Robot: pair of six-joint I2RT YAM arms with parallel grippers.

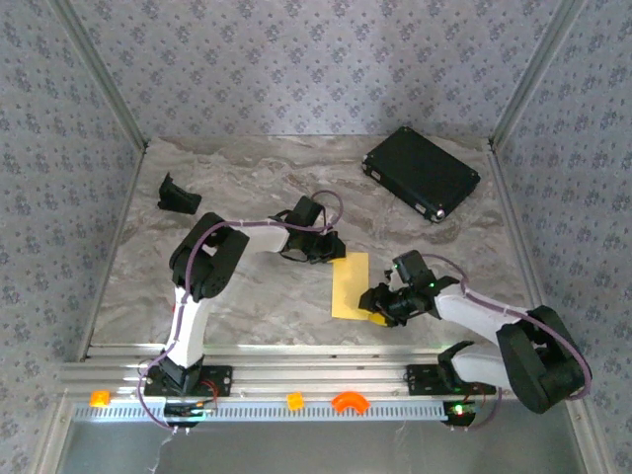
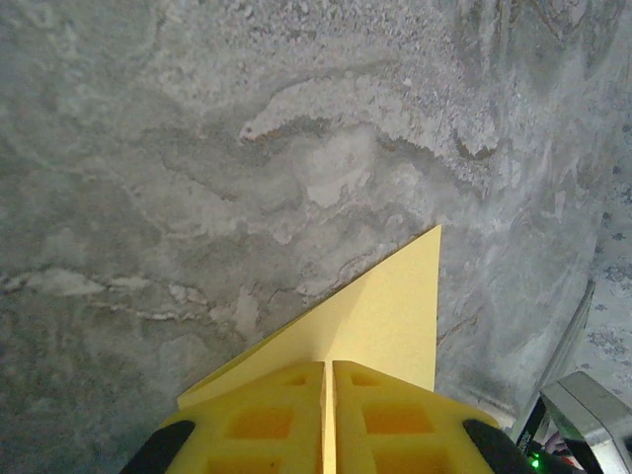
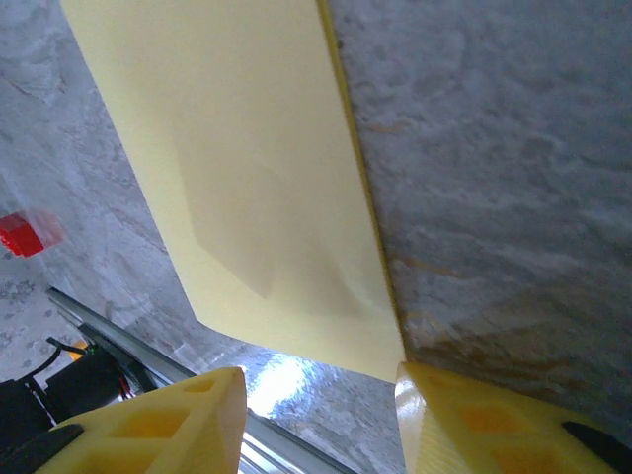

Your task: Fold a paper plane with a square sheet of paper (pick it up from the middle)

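Note:
The square sheet of paper is pale yellow and folded into a narrow strip, lying on the marble table just right of centre. My left gripper is at its far end. In the left wrist view that gripper is shut, a thin paper edge runs between the fingers, and the paper spreads ahead in a pointed shape. My right gripper is at the strip's near right corner. In the right wrist view it stands open, and the right finger touches the corner of the paper.
A black rectangular case lies at the back right and a small black holder at the back left. Small orange pieces sit on the front rail. A red block shows at the left of the right wrist view.

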